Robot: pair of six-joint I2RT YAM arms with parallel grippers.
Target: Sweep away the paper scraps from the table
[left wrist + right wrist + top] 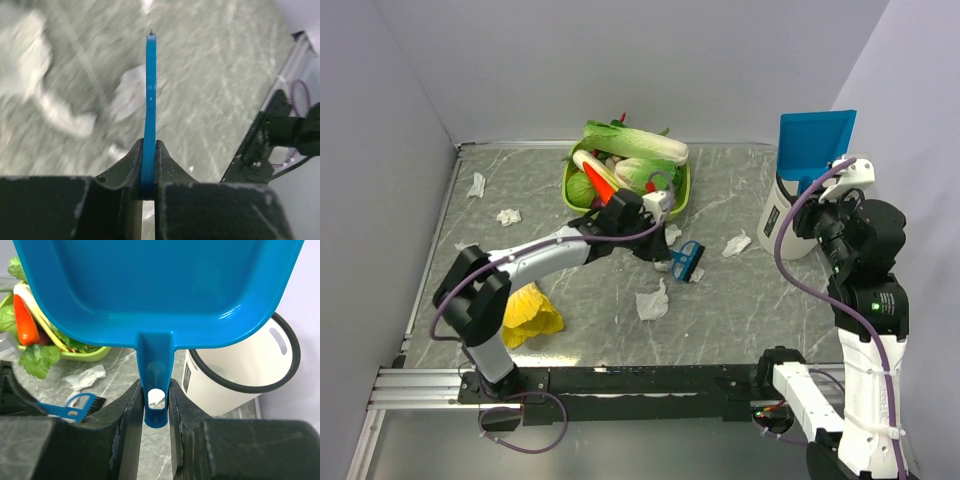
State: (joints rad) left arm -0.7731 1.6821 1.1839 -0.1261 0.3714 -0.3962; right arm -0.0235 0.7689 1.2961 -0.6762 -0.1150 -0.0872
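Several white paper scraps lie on the grey marble table [740, 310]: one [652, 300] near the middle, one [736, 244] by the bin, and two [477, 185] [508, 216] at the back left. My left gripper [665, 248] [148, 150] is shut on the handle of a small blue brush [687, 262] [150, 90] low over the table's middle, with blurred scraps [131, 92] beyond it. At the right, my right gripper [820, 205] [157, 400] is shut on the handle of a blue dustpan [817, 145] [160, 285], held raised above the bin.
A white bin [783, 215] [240, 365] stands at the right edge under the dustpan. A green basket [682, 190] [60, 352] of vegetables sits at the back centre. A crumpled yellow cloth or bag lies front left, by the left arm's base. Grey walls enclose the table.
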